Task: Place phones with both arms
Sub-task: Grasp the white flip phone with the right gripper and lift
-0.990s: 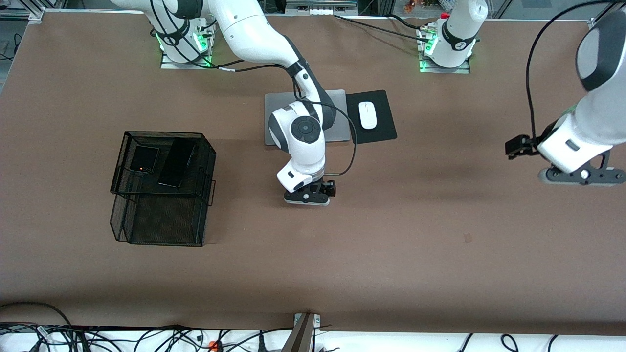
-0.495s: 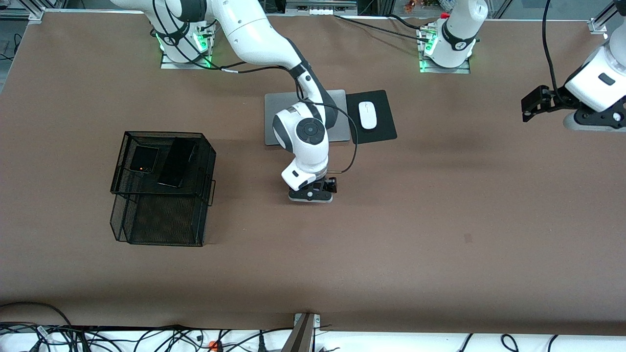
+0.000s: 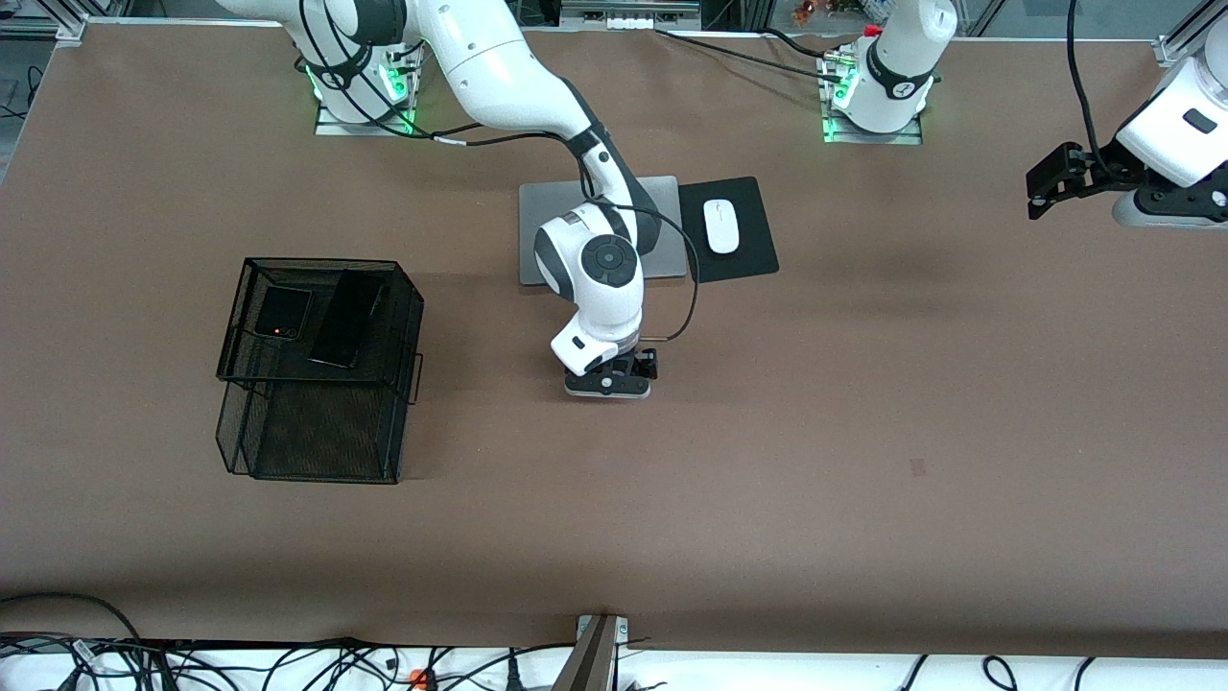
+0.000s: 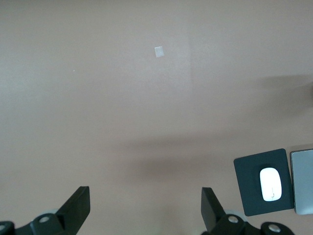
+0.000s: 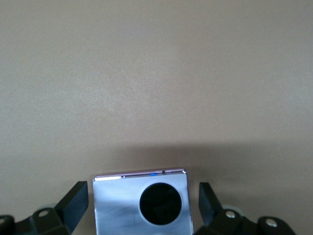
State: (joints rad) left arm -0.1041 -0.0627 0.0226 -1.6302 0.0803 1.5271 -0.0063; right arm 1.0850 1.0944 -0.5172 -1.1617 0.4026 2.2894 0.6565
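Brown table (image 3: 863, 499) lies under both arms. Right gripper (image 5: 145, 205) stands with jaws wide, the lavender phone (image 5: 141, 203) between them, not pinched. Left gripper (image 4: 145, 208) hangs spread and empty. Two black phones (image 3: 317, 315) rest on the mesh basket (image 3: 317, 422).

Three phones: flip phone (image 3: 282, 313), slab (image 3: 346, 318), lavender one (image 5: 141, 205) (plus one mouse (image 3: 720, 226)).

I see a brown table (image 3: 863, 432), black mesh basket (image 3: 321, 422) mid-left with two black phones (image 3: 283, 312) (image 3: 345, 317). Grey laptop (image 3: 537, 230), white mouse (image 3: 721, 226) on black pad (image 3: 753, 240). Lavender phone (image 5: 139, 205), black circle on it, lower centre of the right wrist view. Arms white with dark grey bands.
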